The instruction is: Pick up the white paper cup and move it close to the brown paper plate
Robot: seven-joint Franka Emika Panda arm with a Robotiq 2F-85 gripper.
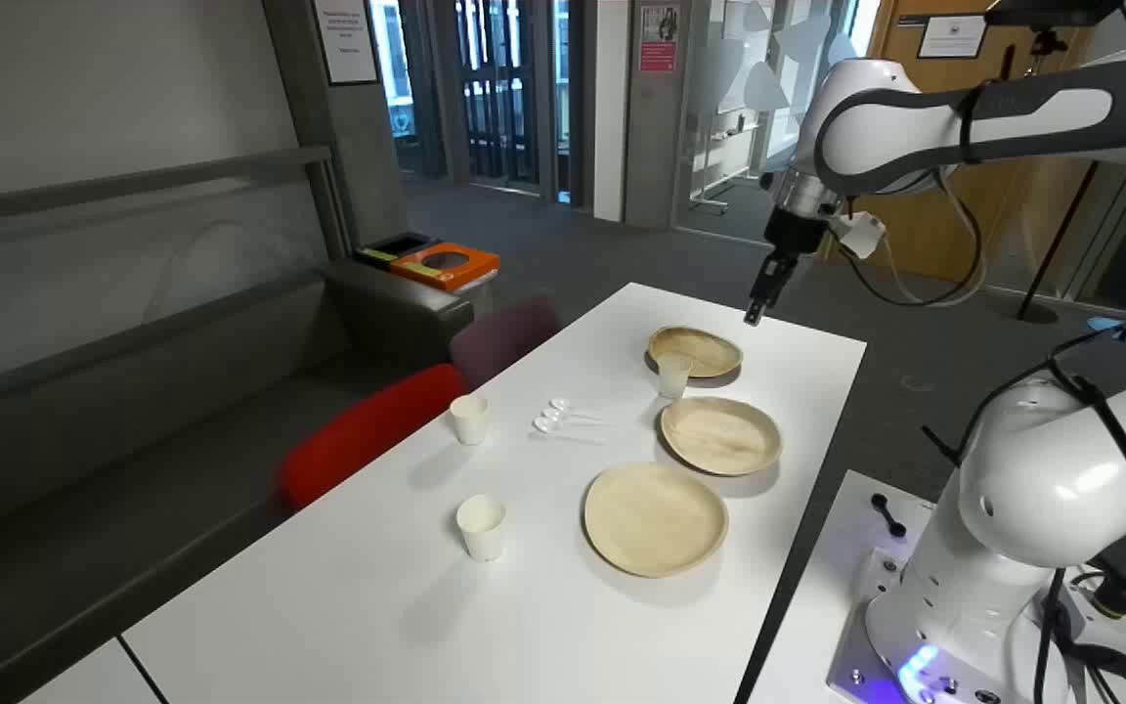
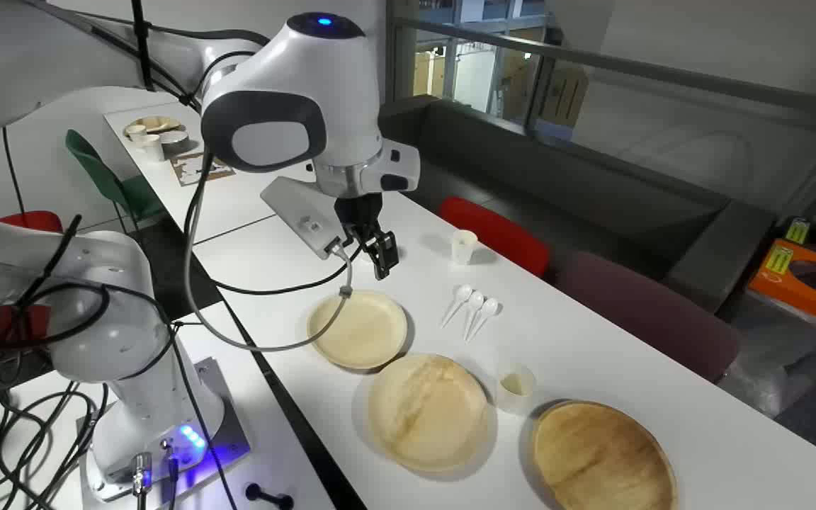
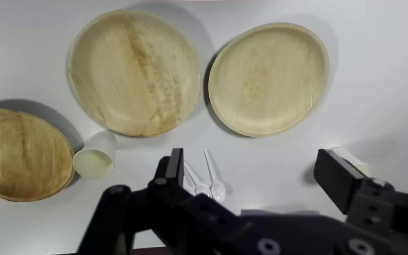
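My gripper point(image 3: 249, 152) is open, with nothing between its fingers. It hangs above the table, as both exterior views show point(image 1: 755, 315) point(image 2: 385, 258). Three white paper cups stand upright: one point(image 1: 482, 528) shows partly behind a finger in the wrist view point(image 3: 349, 156). Another cup point(image 1: 470, 420) is near the red chair point(image 2: 463, 248). The third cup point(image 1: 672, 377) stands between two dishes point(image 3: 94, 163). Three tan-brown dishes form a row: the widest, round, in the middle point(image 3: 135, 72), a pale one point(image 3: 269, 79) and a darker one point(image 3: 20, 154). I cannot tell for certain which is the brown paper plate.
Three white plastic spoons point(image 3: 211, 184) lie below the gripper, beyond the dishes. A grey cable point(image 2: 266, 347) hangs from the arm in an exterior view. A dark gap point(image 2: 295, 418) separates the table from the robot's base point(image 2: 160, 425). A red chair point(image 1: 372, 430) stands at the far edge.
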